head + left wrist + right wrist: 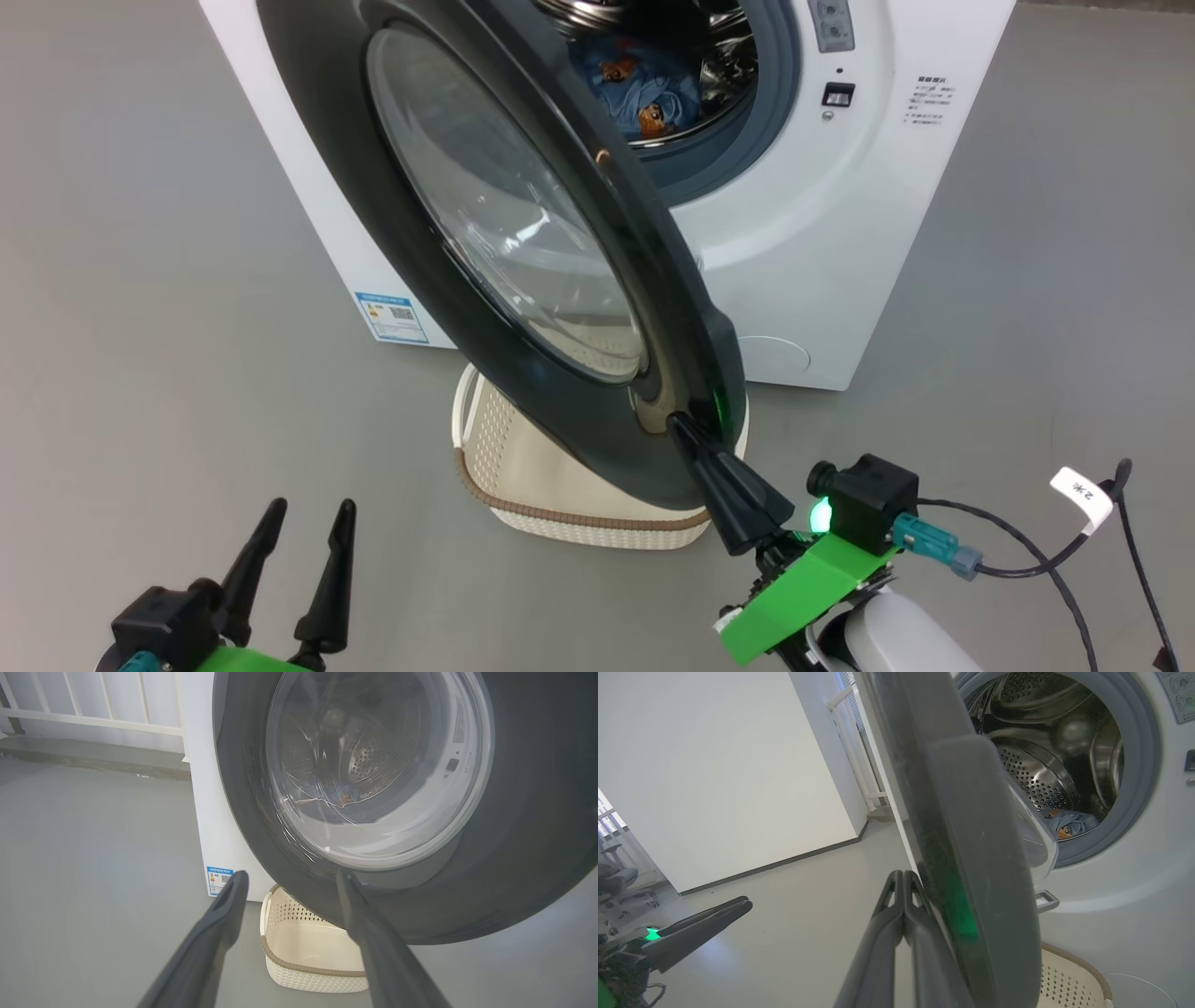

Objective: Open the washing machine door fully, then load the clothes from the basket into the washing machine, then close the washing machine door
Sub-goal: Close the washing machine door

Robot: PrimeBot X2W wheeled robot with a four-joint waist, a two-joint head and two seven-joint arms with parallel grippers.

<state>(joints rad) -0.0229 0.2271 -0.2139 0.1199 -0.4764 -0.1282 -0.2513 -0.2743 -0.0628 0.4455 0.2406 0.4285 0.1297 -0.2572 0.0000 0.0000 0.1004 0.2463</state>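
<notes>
The washing machine (840, 233) stands ahead with its drum (1045, 742) showing. The washing machine door (485, 215), black-framed with a glass bowl, stands part-way open over the basket (560, 504). The clothes (644, 89), light blue with orange figures, lie in the drum. What I see of the basket holds nothing. My right gripper (679, 425) is shut, holding nothing, its tip against the door's outer face by the lower free edge; its fingers (903, 891) lie beside the door's rim (971, 858). My left gripper (313, 509) hangs open at the lower left, apart from the door.
Grey floor surrounds the machine. A white railing (93, 718) and a wall (714, 765) lie to the left. A black cable with a white tag (1083, 495) trails from my right wrist. An office chair (616, 882) stands far off. The door overhangs the basket.
</notes>
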